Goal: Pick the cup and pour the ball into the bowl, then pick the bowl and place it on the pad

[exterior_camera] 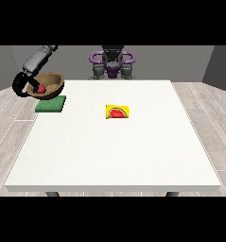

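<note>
Front view, single frame. You have the hand at the view's left (21,86) up at the far left corner of the desk (114,156), carrying the brown bowl (49,85). The black fingers curl around the bowl's left rim; how far they close you cannot tell at this scale, but the bowl is plainly in their hold. The bowl is tilted, its opening turned toward the camera, and the red ball (40,88) sits inside, low against the left wall. The bowl hangs just above the green pad (51,104); whether its underside touches the pad cannot be told from this angle. The pad lies flat at the desk's far left edge. The yellow cup (117,112) lies on its side near the desk's middle, well apart from pad and bowl, a red mark on its face. You see no hand at the view's right.
</note>
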You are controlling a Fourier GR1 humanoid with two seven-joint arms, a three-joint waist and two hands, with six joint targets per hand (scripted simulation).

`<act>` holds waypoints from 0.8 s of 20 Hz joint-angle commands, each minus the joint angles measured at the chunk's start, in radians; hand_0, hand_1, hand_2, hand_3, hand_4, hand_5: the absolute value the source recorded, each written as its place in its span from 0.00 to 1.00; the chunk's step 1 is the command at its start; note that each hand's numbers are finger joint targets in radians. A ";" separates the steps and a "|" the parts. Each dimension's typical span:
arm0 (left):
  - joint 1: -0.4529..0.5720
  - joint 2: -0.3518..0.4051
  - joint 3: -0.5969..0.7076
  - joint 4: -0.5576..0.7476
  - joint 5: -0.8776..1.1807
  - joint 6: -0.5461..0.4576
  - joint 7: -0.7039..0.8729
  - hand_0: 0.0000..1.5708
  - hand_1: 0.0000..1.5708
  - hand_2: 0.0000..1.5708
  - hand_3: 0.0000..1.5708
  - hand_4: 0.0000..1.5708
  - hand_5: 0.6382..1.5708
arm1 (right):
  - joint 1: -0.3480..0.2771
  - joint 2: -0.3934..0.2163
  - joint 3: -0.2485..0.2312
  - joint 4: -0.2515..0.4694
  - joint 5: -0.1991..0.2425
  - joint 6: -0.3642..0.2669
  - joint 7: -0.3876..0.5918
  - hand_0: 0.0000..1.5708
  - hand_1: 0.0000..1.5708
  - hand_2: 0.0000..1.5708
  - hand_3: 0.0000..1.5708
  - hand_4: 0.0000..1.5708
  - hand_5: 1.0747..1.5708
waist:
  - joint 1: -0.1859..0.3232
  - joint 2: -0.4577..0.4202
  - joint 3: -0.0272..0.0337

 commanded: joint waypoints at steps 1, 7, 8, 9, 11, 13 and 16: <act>0.005 0.020 0.014 0.064 -0.007 -0.007 -0.030 0.00 0.00 0.00 0.00 0.00 0.96 | 0.012 0.042 0.043 -0.026 0.032 -0.019 -0.008 1.00 1.00 1.00 0.74 0.76 1.00 | -0.019 -0.002 0.0001; 0.019 -0.006 -0.006 -0.029 0.006 0.019 -0.003 0.00 0.00 0.00 0.00 0.00 0.95 | 0.017 0.080 -0.016 0.078 -0.021 -0.024 -0.036 1.00 1.00 1.00 0.71 0.69 0.99 | -0.003 -0.001 0.0013; 0.011 0.021 0.013 -0.034 0.027 0.015 0.027 0.00 0.00 0.00 0.00 0.00 0.95 | 0.052 0.079 -0.024 0.102 -0.022 -0.015 -0.078 1.00 1.00 1.00 0.80 0.68 1.00 | -0.005 0.007 0.0019; 0.023 0.024 0.020 -0.008 0.019 -0.002 -0.002 0.00 0.00 0.00 0.00 0.00 0.95 | 0.025 0.072 -0.067 0.130 -0.085 0.040 0.027 1.00 1.00 1.00 0.89 0.65 0.99 | -0.006 0.009 0.0013; 0.011 0.044 0.030 -0.040 0.040 -0.002 0.023 0.00 0.00 0.00 0.00 0.00 0.95 | 0.035 0.015 -0.104 0.143 -0.072 -0.072 -0.035 1.00 1.00 1.00 1.00 0.32 0.98 | -0.004 0.044 0.0020; 0.032 0.031 0.028 -0.068 0.041 -0.001 0.011 0.00 0.00 0.00 0.00 0.00 0.94 | 0.041 -0.004 -0.111 0.155 -0.061 -0.119 -0.054 0.77 0.77 0.81 0.79 0.00 0.98 | 0.014 0.054 0.0018; 0.007 0.067 0.052 -0.071 0.078 -0.014 0.040 0.00 0.00 0.00 0.00 0.00 0.94 | -0.025 -0.058 -0.144 0.181 -0.098 -0.072 -0.012 0.47 0.47 0.44 0.67 0.00 0.93 | 0.028 0.085 0.0020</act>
